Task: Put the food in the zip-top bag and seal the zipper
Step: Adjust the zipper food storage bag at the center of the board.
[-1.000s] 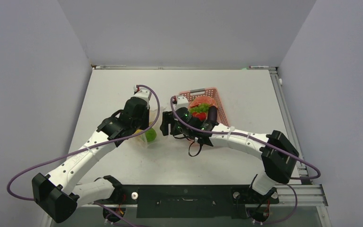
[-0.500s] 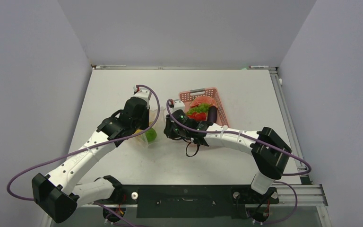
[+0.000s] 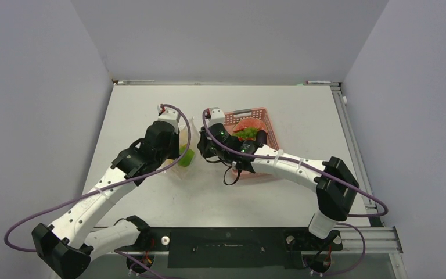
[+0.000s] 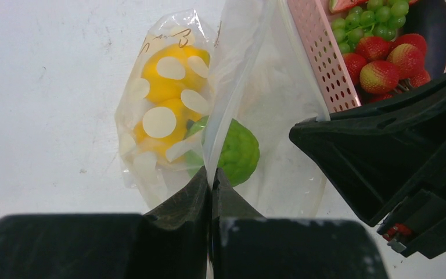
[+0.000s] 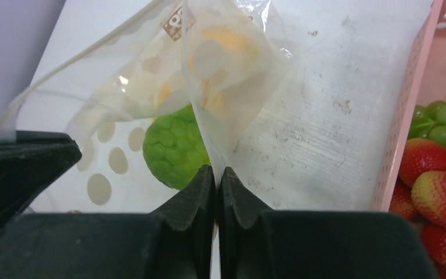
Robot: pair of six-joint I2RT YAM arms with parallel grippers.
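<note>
Clear white-dotted bag [image 4: 267, 87], green lime [image 4: 239, 152], pink basket [image 4: 320, 58]

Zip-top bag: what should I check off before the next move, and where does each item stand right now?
1. Left gripper, fingers shut on the zip-top bag: ok.
2. Right gripper, fingers shut on the bag film: ok.
3. Green piece and yellow food inside the bag: ok.
4. All food bagged: not ok; strawberries and grapes lie in the pink basket.
5. Zipper sealed: cannot tell.
</note>
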